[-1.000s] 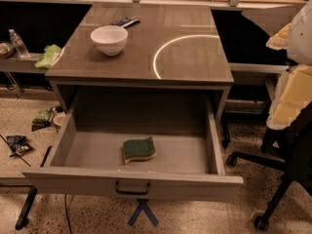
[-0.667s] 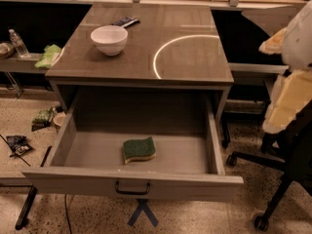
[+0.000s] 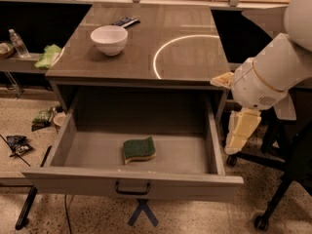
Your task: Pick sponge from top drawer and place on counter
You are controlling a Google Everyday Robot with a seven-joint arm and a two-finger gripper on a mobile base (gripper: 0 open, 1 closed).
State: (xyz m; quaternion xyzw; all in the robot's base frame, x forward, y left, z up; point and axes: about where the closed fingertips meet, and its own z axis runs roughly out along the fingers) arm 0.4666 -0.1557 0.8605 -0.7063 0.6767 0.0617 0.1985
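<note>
Hovering gripper (image 3: 241,130) just outside the right wall of the open top drawer (image 3: 195,185); jaws open.
Sponge (image 3: 139,149) lies flat on the drawer floor, well apart. Approach step, probably; next needs a swing left, a descent onto the sponge, then a lift to the counter (image 3: 190,57).

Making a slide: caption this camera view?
Sponge lies in the open top drawer, white bowl on the counter, gripper hanging beside the drawer's right wall.
</note>
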